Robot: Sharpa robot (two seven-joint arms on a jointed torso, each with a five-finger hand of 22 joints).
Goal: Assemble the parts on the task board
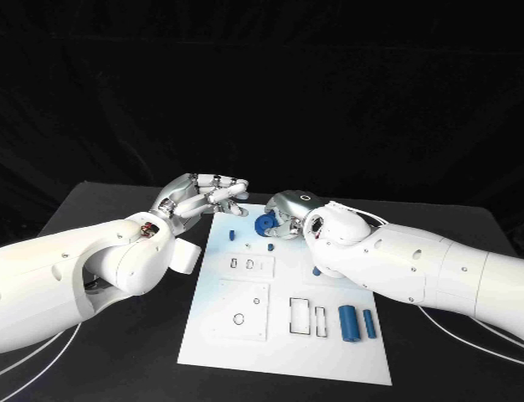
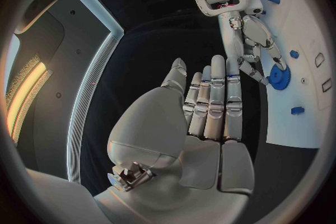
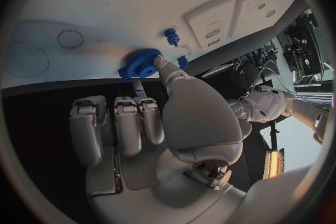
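Board (image 1: 232,335): white plate, lying flat mid-surface on the black surface (image 1: 93,209), long side running away from the robot. It carries outlined slots and round recesses.

Gear (image 1: 266,223): blue, toothed, at the far end of the board. In the right wrist view the gear (image 3: 140,63) lies on the white plate with a fingertip (image 3: 162,66) pressed against its edge.

Right hand (image 1: 294,214): over the board's far end, on the gear. Thumb and one finger are at the gear's rim; the other fingers are folded back, apart from it. Whether the gear is truly pinched or only touched, I cannot tell.

Left hand (image 1: 199,196): just off the board's far left corner, fingers together and nearly straight in the left wrist view (image 2: 210,106), holding nothing, touching no part.

Small peg (image 1: 269,247): blue, standing on the board near the gear.

Small block (image 1: 232,234): blue, beside the gear, toward the left hand.

Two cylinders (image 1: 357,323): blue, lying side by side near the board's right edge, well apart from both hands.
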